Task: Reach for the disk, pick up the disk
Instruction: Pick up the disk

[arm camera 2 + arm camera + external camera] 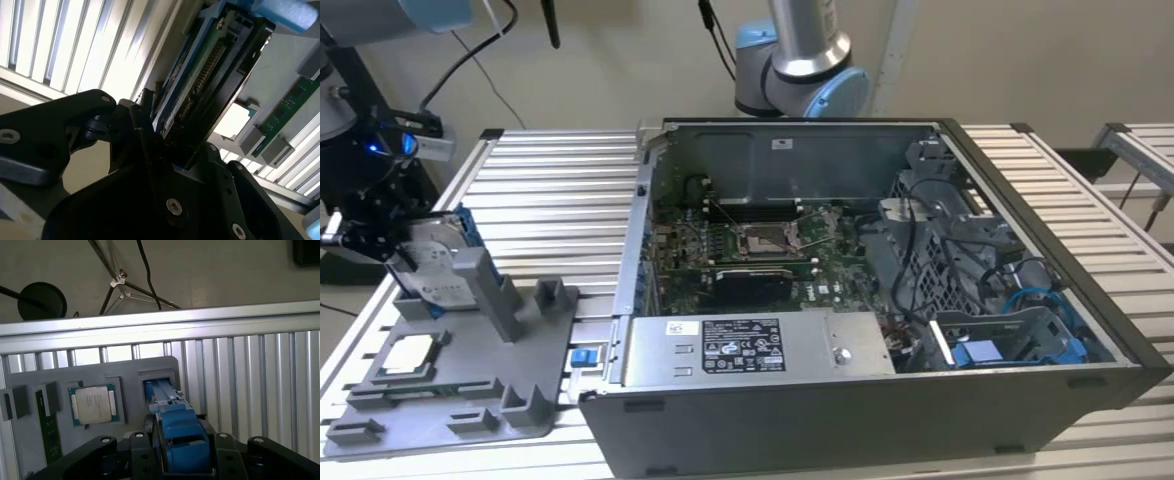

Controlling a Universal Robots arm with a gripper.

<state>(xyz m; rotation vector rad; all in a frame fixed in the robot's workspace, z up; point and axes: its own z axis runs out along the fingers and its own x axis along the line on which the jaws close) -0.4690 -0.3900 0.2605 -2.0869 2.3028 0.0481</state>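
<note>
At the exterior view's left edge, the gripper (384, 232) grips the disk (434, 262), jaws clamped on its two broad faces. The disk stands on edge over a grey tray (520, 400), long axis near upright and leaning a little, its silver labelled face toward the camera and the blue carrier (464, 232) along its back. In the second wrist view its connector edge (200, 85) faces the camera. In the first wrist view the carrier's blue rail runs from the jaws to a slot (160, 382).

The tray lies on a slatted aluminium desk (547, 190) beside an open computer case (854, 300), with a pale wall behind. A chip (92, 404) and a memory stick (47, 427) sit in the tray.

A grey post (478, 275) covers the disk's lower corner, so I cannot tell whether it has cleared the slot.
</note>
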